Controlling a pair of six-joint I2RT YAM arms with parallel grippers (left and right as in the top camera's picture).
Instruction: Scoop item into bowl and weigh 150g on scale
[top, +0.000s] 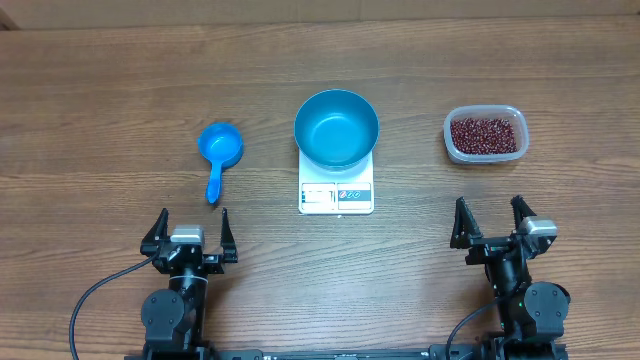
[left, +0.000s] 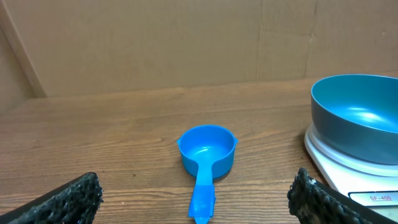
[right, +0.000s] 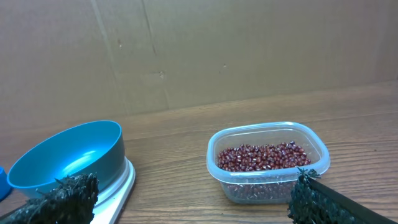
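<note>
Both grippers, left gripper (top: 190, 228) and right gripper (top: 491, 218), gape empty; round blue bowl (top: 336, 127) sits on white square scale (top: 336, 192), red-brown beans (top: 485, 134) in clear plastic tub (top: 484, 157).

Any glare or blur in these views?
Overhead: even light, sharp; soft sheen inside the bowl. Left wrist: bright highlight in the bowl, scoop sharp, finger pads blurred at the bottom edge. Right wrist: beans sharp, tub slightly reflective.
</note>
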